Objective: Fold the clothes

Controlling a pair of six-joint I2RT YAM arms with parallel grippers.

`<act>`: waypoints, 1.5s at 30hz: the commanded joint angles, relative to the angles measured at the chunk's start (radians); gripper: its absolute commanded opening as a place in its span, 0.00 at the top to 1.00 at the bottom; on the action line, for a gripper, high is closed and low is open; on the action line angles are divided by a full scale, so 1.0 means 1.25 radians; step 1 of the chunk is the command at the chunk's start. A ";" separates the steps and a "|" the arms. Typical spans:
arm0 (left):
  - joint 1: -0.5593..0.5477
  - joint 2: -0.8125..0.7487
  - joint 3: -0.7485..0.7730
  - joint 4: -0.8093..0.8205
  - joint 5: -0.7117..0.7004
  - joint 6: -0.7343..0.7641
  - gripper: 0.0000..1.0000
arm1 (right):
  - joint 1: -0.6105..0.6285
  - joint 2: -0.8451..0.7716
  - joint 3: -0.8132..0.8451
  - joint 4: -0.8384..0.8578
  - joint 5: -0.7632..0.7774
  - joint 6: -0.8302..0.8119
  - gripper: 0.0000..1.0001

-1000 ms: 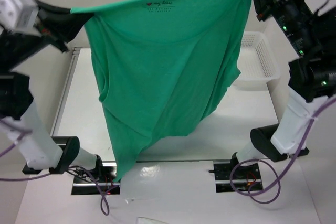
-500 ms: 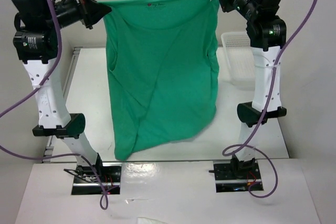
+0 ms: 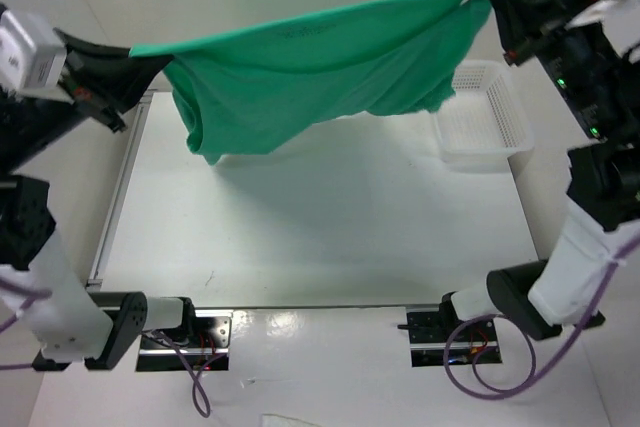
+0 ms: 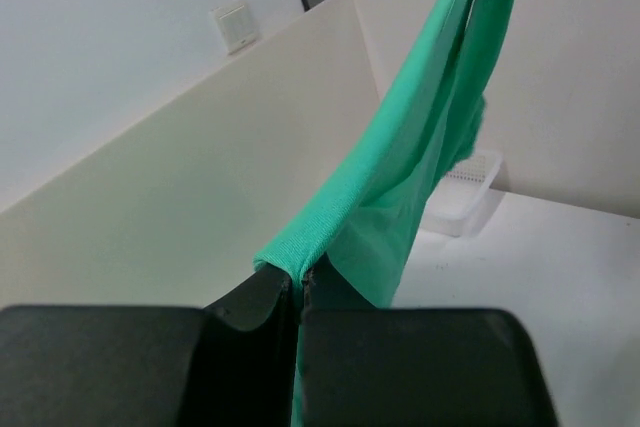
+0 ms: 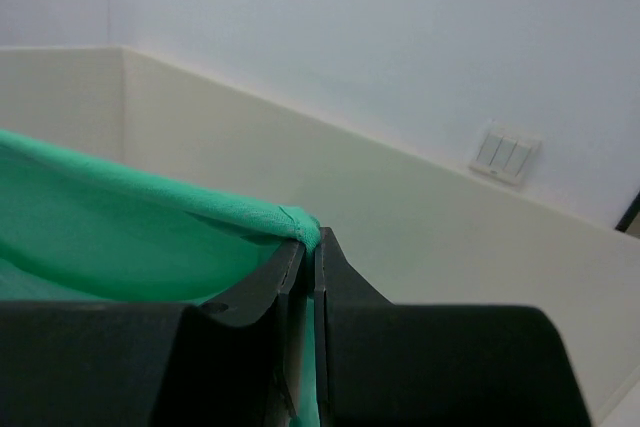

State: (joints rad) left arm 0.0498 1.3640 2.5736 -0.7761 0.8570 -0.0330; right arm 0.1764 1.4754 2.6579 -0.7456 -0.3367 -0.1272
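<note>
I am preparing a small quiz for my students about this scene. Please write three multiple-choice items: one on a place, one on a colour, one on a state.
1. Where on the table does the white basket stand?
A. near left corner
B. far right side
C. centre

2. What colour is the T-shirt?
A. red
B. white
C. green

3. How is the T-shirt now?
A. stretched in the air, pinched at one end by the left arm's fingers and at the other by the right arm's fingers
B. lying flat on the table
C. inside the basket

Answers:
1 B: the top view shows it by the far right edge.
2 C: every view shows green fabric.
3 A: both wrist views show shut fingers on its edge, and the top view shows it spanning above the table.
</note>
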 commanded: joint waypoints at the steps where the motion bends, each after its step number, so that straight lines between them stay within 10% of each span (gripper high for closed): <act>1: 0.004 -0.059 -0.057 0.054 0.014 -0.002 1.00 | -0.004 -0.044 -0.056 0.052 0.015 0.004 0.96; 18: 0.004 -0.068 -0.055 0.054 0.064 -0.009 1.00 | -0.033 -0.038 -0.040 0.068 0.007 0.018 0.96; 45: 0.013 0.235 -0.620 0.139 -0.231 0.171 1.00 | 0.020 0.793 0.263 -0.028 0.068 -0.087 0.95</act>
State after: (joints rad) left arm 0.0502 1.6680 1.8107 -0.6754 0.6060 0.1505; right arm 0.1783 2.4180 2.9139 -0.7959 -0.3069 -0.1936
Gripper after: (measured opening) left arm 0.009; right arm 0.107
